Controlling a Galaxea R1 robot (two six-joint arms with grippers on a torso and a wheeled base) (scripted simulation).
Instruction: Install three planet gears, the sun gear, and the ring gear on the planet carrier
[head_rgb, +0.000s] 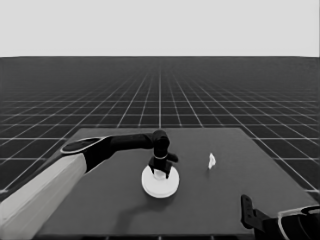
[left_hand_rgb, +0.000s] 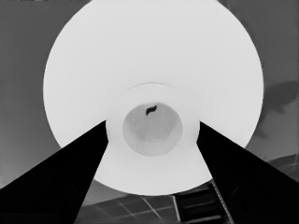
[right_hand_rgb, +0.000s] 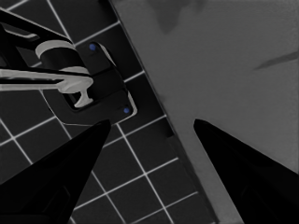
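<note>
A: Nearest us, the right hand (head_rgb: 250, 212) sits parked at the bench's (head_rgb: 100, 200) near right corner, its two fingers spread wide with nothing between them; its own camera sees only the bench edge, floor grid and some black-and-white hardware

B: Then mid-bench, the left hand (head_rgb: 160, 169) is down over the larger round part (head_rgb: 160, 184), which I take to be lying on the smaller one and the gears, since none of those show anywhere

A: From the wrist, its fingers (left_hand_rgb: 70, 177) flank the raised hub around the centre hole, parted, each tip at or just beside the hub; whether they press on it I can't tell

B: So what's the danger?

A: If that part isn't fully seated, lifting away could drag it up or tip it off whatever is beneath. A sideways nudge could slide the whole stack

B: And farther back?

A: Only the thin white piece (head_rgb: 212, 161), well apart to the right, out of harm's way
</note>
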